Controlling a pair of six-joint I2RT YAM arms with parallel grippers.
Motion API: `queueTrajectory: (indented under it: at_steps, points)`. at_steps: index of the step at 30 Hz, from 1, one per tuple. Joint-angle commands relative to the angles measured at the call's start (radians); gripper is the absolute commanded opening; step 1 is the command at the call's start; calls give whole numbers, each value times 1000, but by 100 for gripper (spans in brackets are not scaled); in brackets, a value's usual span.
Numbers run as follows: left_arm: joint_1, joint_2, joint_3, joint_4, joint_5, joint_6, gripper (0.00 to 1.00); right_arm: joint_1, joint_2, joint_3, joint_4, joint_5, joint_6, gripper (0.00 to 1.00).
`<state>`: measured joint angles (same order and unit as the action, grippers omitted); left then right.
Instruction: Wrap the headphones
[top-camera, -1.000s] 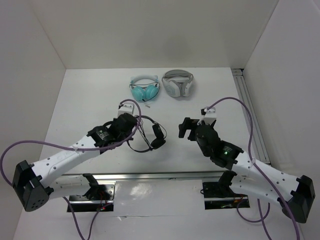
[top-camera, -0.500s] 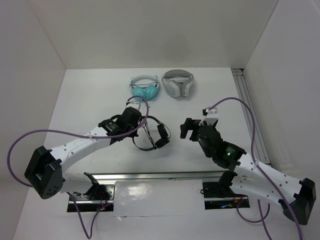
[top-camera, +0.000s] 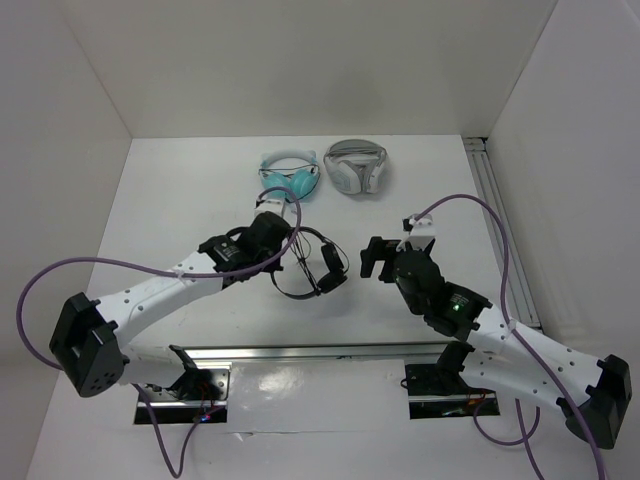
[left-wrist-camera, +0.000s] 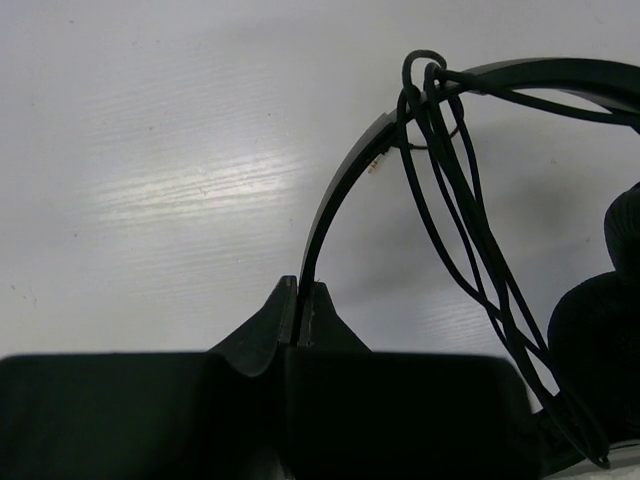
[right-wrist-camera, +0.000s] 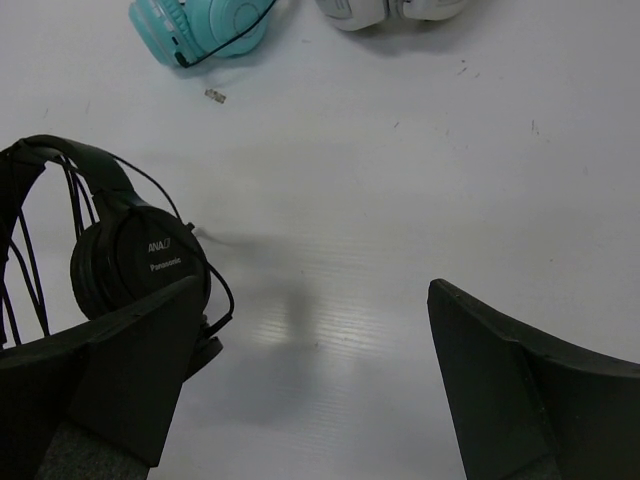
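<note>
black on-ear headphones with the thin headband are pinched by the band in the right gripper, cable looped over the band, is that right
Not the right: the left gripper is shut on the headband of the black on-ear headphones, as the left wrist view shows. The thin black cable is looped over the band.

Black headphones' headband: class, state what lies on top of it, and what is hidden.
Loops of thin black cable are wound over the headband. The left hand, shut on the band, covers its middle part.
</note>
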<state>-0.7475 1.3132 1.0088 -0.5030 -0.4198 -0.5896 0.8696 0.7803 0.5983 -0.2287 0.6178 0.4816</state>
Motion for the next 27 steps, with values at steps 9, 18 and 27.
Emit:
queueTrajectory:
  at_steps: [9,18,27]
  points:
    - [5,56,45,12,-34,-47,0,-4,17,1,15,11,-17,100]
    - [131,103,45,90,65,-12,0,-4,50,-8,35,2,-26,100]
    - [266,192,27,193,202,53,0,-4,88,-26,65,-26,-26,100]
